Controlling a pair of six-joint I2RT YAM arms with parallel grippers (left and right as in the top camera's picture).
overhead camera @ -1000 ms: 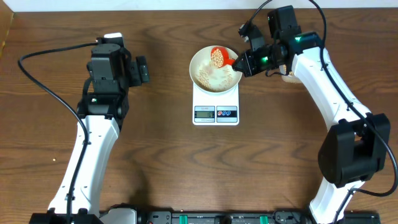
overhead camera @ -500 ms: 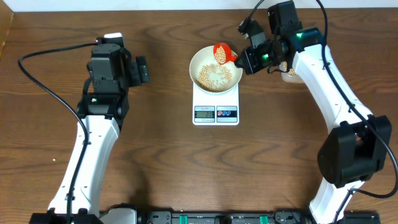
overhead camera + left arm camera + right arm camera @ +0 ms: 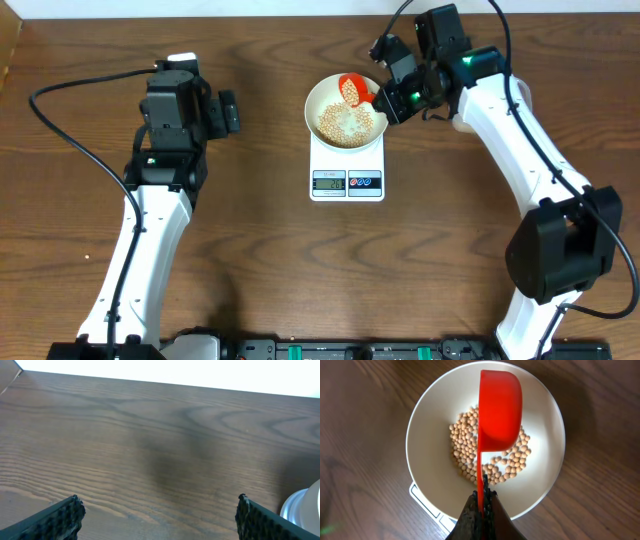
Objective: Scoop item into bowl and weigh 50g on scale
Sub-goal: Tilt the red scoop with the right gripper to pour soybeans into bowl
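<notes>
I'm in the pouring step: my right gripper (image 3: 483,502) is clamped tight on the thin handle of the red scoop (image 3: 499,410). The scoop hangs tipped over the white bowl (image 3: 422,430) sitting on the scale (image 3: 347,165), with a heap of beans (image 3: 465,447) on the bowl's floor and a few more showing in the scoop from overhead. My left gripper (image 3: 229,113) is spread wide and empty over bare table (image 3: 160,435), well off to the side. Next, I judge, comes a gentle tip, a few beans at a time, while checking the display (image 3: 329,181), which I can't read from here.
</notes>
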